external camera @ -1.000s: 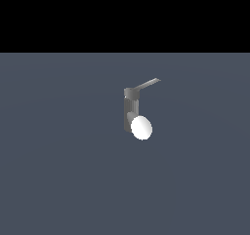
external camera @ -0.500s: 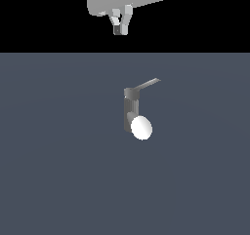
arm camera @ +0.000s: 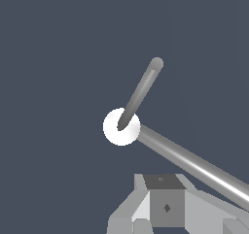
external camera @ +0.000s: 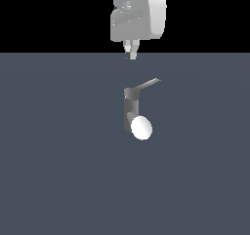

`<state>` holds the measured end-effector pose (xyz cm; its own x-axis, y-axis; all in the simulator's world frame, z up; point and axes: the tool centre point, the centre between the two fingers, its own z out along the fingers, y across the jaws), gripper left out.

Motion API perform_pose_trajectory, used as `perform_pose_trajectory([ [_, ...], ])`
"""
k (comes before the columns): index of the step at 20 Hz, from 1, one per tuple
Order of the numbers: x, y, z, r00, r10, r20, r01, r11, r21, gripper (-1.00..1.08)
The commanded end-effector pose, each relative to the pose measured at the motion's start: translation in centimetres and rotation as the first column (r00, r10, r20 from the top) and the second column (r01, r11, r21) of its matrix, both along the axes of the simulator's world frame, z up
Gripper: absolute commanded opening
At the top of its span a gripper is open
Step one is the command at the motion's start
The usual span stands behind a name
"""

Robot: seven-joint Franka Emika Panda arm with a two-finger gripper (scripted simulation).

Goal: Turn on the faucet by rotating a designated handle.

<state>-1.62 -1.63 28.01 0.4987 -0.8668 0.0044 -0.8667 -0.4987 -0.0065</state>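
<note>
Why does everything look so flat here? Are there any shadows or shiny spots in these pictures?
Exterior view: no cast shadows at all on the grey floor; the faucet has only soft shading, its white end flatly bright, the background pure black. Wrist view: sharp, no blur, a bright glare streak along one grey bar; the claw is cropped by the frame edge.

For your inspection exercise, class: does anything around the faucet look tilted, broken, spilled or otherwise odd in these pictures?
Nothing stands out. The faucet stands upright on the flat grey floor, and its handle sticks out sideways from the top, whole. No spill or damage shows. The tool hangs above the faucet, touching nothing.
</note>
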Motion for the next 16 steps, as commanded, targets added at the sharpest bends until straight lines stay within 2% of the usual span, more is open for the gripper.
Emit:
perform_pose_trajectory([
  [1, 1.4, -1.0, -1.5, 0.998, -0.070, -0.001, 0.070, 0.998, 0.000, -1.00],
  [6, 4.0, -3.3, -4.4, 0.977, -0.212, -0.003, 0.212, 0.977, -0.001, -1.00],
  [16, 7.2, -7.5, -8.7, 0.908, -0.418, -0.006, 0.418, 0.908, -0.002, -1.00],
])
